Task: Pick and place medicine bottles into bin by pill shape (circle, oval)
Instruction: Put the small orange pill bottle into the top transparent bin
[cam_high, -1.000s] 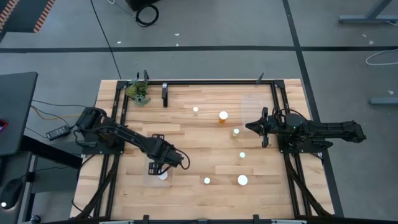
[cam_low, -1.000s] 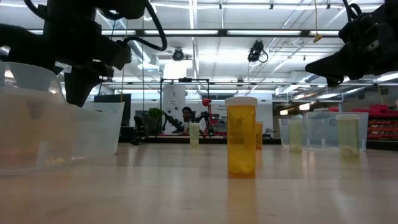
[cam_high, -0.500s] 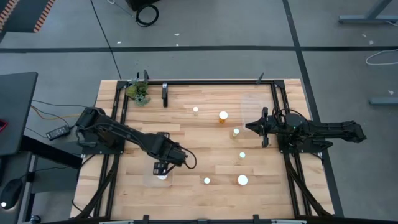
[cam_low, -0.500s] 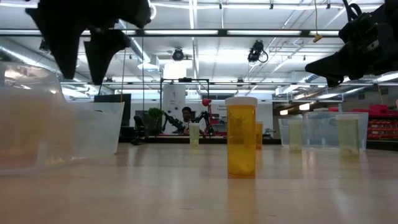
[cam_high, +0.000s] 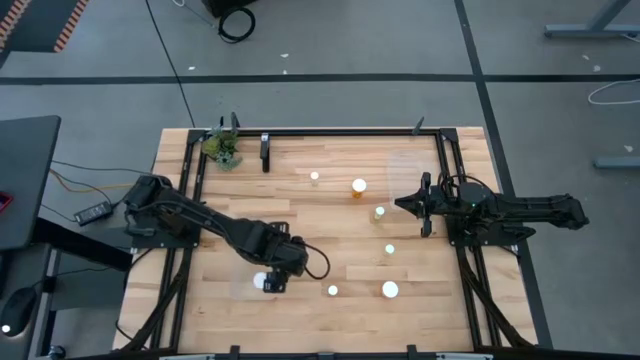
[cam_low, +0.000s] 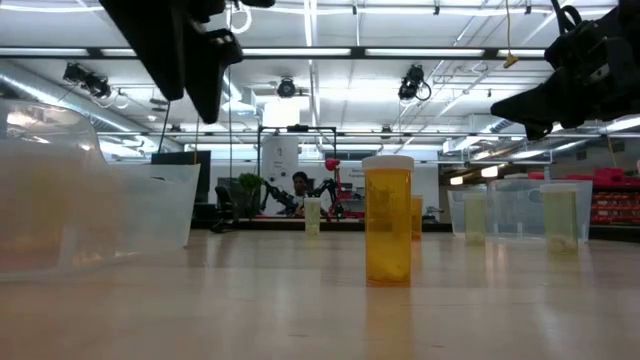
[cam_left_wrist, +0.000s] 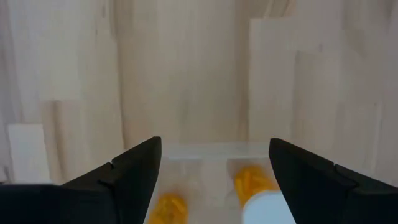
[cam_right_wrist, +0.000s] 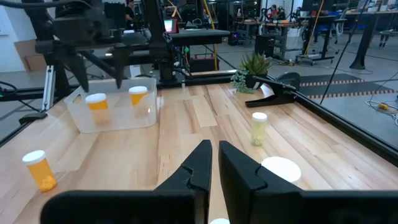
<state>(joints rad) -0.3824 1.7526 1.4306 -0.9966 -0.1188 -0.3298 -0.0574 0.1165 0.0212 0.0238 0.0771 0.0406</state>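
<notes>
I have the left gripper (cam_high: 271, 283) hanging over the clear bin (cam_right_wrist: 115, 112) near the front left of the worktop (cam_high: 330, 240), its jaws spread wide and holding nothing. Through the left wrist camera I look down between its two dark fingers (cam_left_wrist: 134, 177) and see two bottles in the bin below, one showing its white cap (cam_left_wrist: 267, 208) and the other (cam_left_wrist: 169, 207) only an orange blur. From the right wrist camera the same two bottles stand upright inside that bin, with the left arm poised just above them.

My right gripper (cam_high: 402, 204) waits at the right side of the worktop, jaws clenched together on nothing.

The other bottles are loose on the wood: one (cam_high: 314, 177) toward the back, a wide-capped one (cam_high: 359, 186) just right of it, one (cam_high: 379, 212) close to the right gripper's tip, one (cam_high: 389, 249) nearer the front, and two (cam_high: 333, 291) (cam_high: 390, 290) near the front edge. A second clear bin (cam_high: 410, 165) sits at the back right, and a small green plant (cam_high: 223, 148) at the back left corner.
</notes>
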